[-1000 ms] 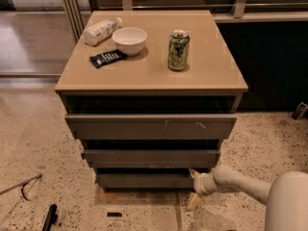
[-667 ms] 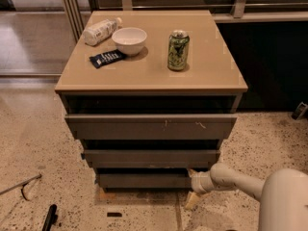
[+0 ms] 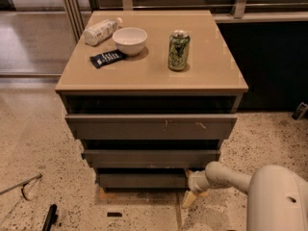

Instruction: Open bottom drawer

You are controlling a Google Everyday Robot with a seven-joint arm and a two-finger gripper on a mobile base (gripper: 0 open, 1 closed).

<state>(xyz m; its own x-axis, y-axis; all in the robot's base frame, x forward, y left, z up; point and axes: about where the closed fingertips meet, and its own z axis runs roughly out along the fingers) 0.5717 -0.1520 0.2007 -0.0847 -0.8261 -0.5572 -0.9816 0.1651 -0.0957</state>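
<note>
The bottom drawer (image 3: 142, 180) is the narrowest, plain grey-brown front, lowest in the cabinet, just above the floor. Above it are the mid-width front (image 3: 151, 158) and the widest front (image 3: 151, 127) with white scratch marks. All three stand out a little from the cabinet body. My gripper (image 3: 192, 183) is at the right end of the bottom drawer, reaching in from the right on a cream arm (image 3: 226, 176). One pale fingertip (image 3: 188, 199) points down toward the floor.
The cabinet top (image 3: 211, 71) carries a green can (image 3: 178, 50), a white bowl (image 3: 129, 40), a lying bottle (image 3: 100, 31) and a dark packet (image 3: 108, 58). A dark wall (image 3: 269, 61) stands to the right. Loose dark items (image 3: 49, 217) lie on the speckled floor at left.
My arm has shifted slightly left, closer to the bottom drawer's right end. The drawers have not visibly moved.
</note>
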